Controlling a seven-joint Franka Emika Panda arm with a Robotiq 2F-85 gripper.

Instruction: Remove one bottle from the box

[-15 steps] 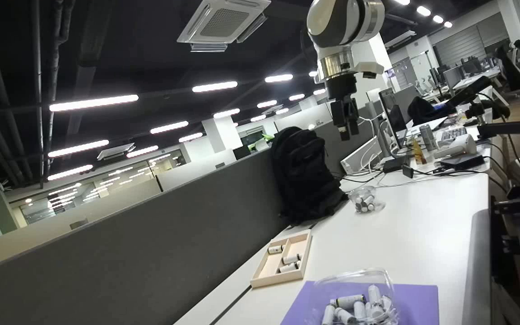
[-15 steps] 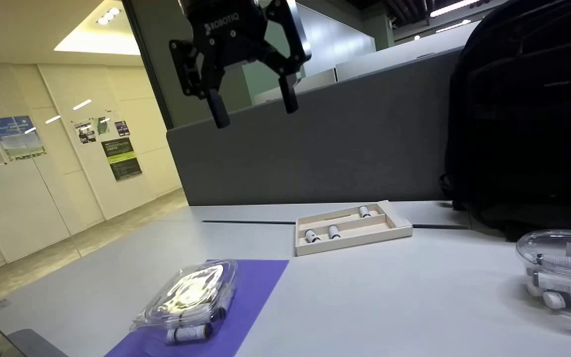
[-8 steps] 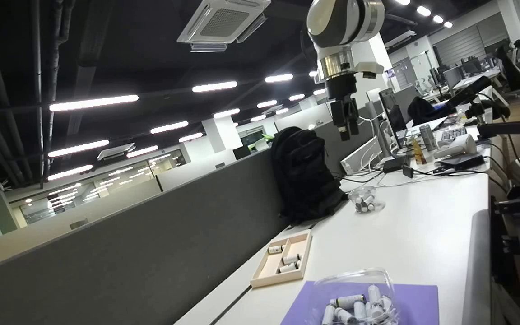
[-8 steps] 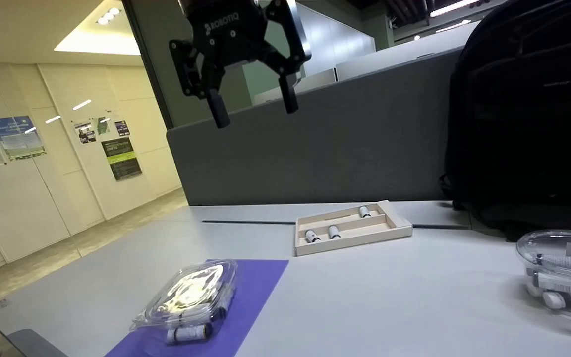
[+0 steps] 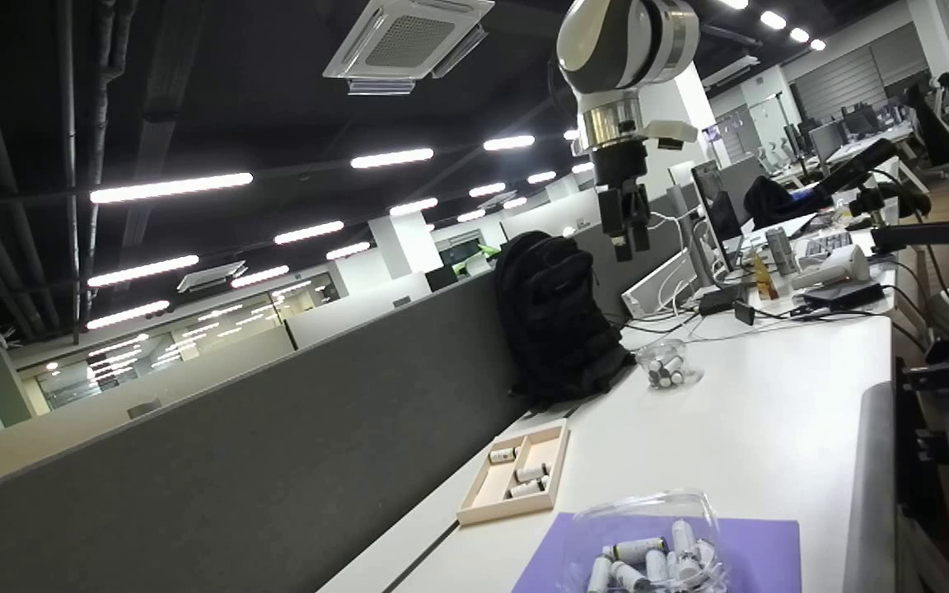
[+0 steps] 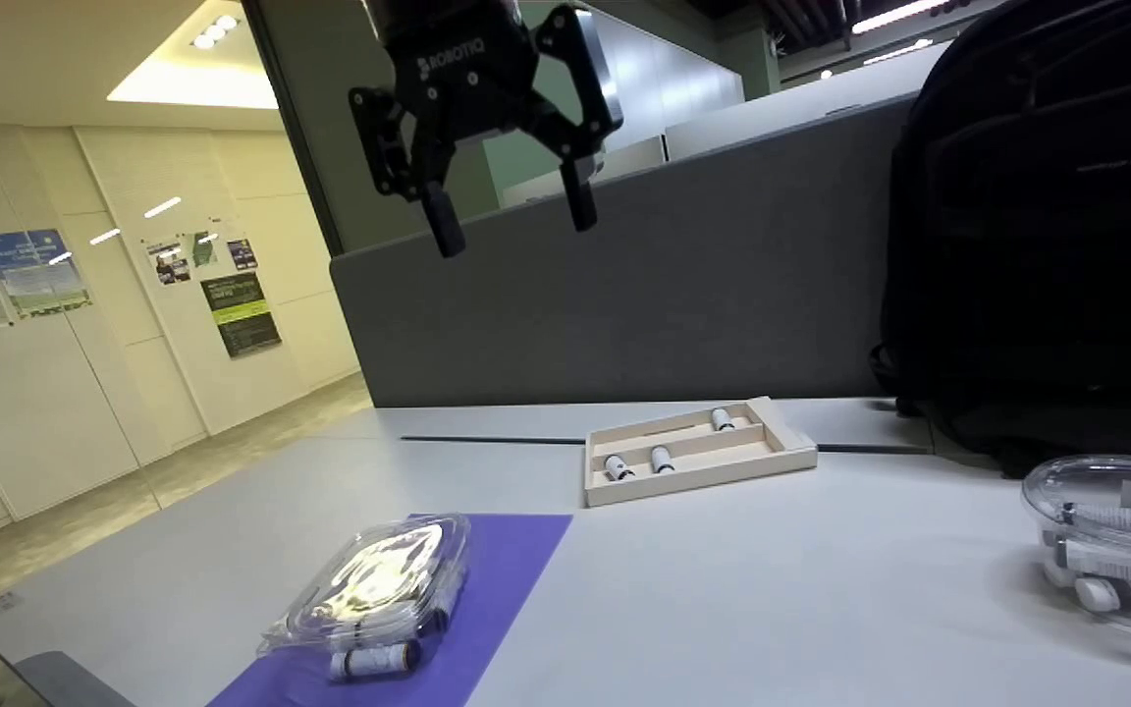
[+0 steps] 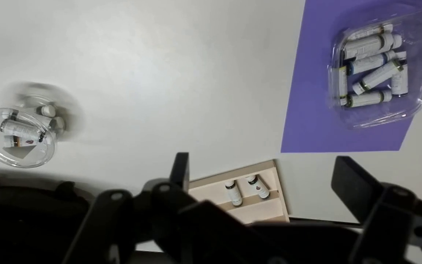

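The purple rectangle looks like a flat sheet on the white table; it shows also in an exterior view and the wrist view. On it stands a clear plastic box with several white-labelled bottles lying inside; one bottle shows at its near side. A wooden tray holds three bottles; the wrist view shows two. My gripper is open and empty, high above the table. In the wrist view its spread fingers flank the tray's end.
A round clear tub with several bottles stands apart on the table, also in both exterior views. A black backpack leans against the grey partition behind the tray. Cables and a monitor stand farther along.
The gripper has shifted slightly: a little left and down in an exterior view, a little right and down in another. It stays open. The box, tray, tub and bottles have not moved.
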